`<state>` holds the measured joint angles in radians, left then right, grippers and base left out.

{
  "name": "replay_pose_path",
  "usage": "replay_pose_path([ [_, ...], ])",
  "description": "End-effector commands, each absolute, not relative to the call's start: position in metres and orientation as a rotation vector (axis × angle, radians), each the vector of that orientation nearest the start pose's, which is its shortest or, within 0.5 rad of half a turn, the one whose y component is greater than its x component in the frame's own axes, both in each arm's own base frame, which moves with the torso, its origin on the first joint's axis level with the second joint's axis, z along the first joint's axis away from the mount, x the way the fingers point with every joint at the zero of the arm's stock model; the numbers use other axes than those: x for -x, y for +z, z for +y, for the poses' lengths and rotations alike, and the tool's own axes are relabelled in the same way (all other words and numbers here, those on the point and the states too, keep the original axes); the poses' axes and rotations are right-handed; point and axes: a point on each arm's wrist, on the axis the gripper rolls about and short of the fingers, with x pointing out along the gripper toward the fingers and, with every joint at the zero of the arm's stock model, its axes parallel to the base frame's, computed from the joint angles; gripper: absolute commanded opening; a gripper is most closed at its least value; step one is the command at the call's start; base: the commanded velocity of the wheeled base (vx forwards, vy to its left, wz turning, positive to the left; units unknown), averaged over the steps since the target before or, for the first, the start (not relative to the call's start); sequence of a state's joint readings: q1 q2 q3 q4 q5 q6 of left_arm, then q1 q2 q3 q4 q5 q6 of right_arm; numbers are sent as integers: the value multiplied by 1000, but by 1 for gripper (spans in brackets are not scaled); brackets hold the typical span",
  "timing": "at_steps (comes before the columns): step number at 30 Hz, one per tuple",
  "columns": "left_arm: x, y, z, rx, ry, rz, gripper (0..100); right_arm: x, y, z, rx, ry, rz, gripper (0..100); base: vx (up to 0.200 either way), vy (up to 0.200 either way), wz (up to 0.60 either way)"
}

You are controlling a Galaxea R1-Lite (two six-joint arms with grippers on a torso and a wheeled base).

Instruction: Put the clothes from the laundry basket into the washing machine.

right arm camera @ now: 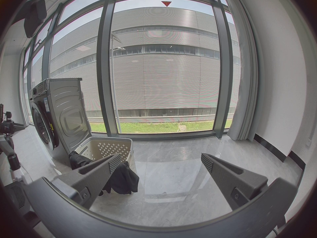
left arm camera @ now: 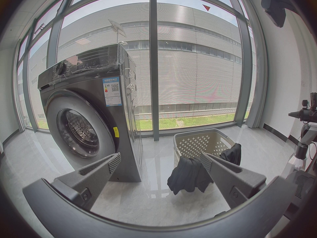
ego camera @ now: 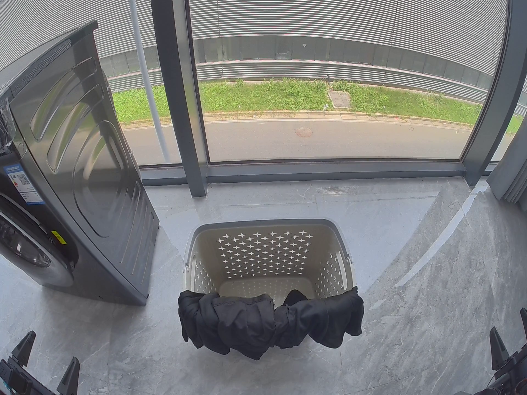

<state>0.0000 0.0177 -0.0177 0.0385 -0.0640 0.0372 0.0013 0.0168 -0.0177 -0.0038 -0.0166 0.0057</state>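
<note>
A beige laundry basket (ego camera: pixel 269 248) stands on the floor in front of me. Dark clothes (ego camera: pixel 269 316) hang over its near rim. In the left wrist view the basket (left arm camera: pixel 201 142) and the clothes (left arm camera: pixel 188 176) lie beyond the fingers. The grey washing machine (ego camera: pixel 82 165) stands to the left, its round door shut. My left gripper (ego camera: pixel 48 364) is low at the near left, open and empty, as the left wrist view (left arm camera: pixel 160 161) confirms. My right gripper (ego camera: pixel 510 338) is low at the near right, open and empty (right arm camera: pixel 160 161).
A floor-to-ceiling window with a dark pillar (ego camera: pixel 178 83) rises behind the basket. Grey curtains (right arm camera: pixel 242 93) hang at the far right. Marble floor (ego camera: pixel 428 281) spreads open to the right of the basket and between it and the washing machine.
</note>
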Motion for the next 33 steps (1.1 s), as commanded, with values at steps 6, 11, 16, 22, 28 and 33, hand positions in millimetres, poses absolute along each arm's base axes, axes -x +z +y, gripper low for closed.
replay_pose_path([
  [6, 23, 72, -1, -31, -63, 37, 100, 23, 76, 0, -6, -14, -6, 100, 0, 100, 0],
  [11, 23, 72, -1, -31, -65, 37, 100, 23, 76, 0, -6, -15, -6, 100, 0, 200, 0],
  [16, 23, 72, -1, -34, -65, 37, 100, 23, 76, 0, -6, -15, -6, 100, 0, 200, 0],
  [22, 23, 72, -1, -32, -65, 37, 100, 23, 76, 0, -6, -15, -6, 100, 0, 200, 0],
  [28, 23, 72, -1, -33, -64, 37, 100, 23, 76, 0, -6, -15, -6, 100, 0, 200, 0],
  [33, 23, 72, -1, -31, -65, 37, 100, 23, 76, 0, -6, -15, -6, 100, 0, 200, 0],
])
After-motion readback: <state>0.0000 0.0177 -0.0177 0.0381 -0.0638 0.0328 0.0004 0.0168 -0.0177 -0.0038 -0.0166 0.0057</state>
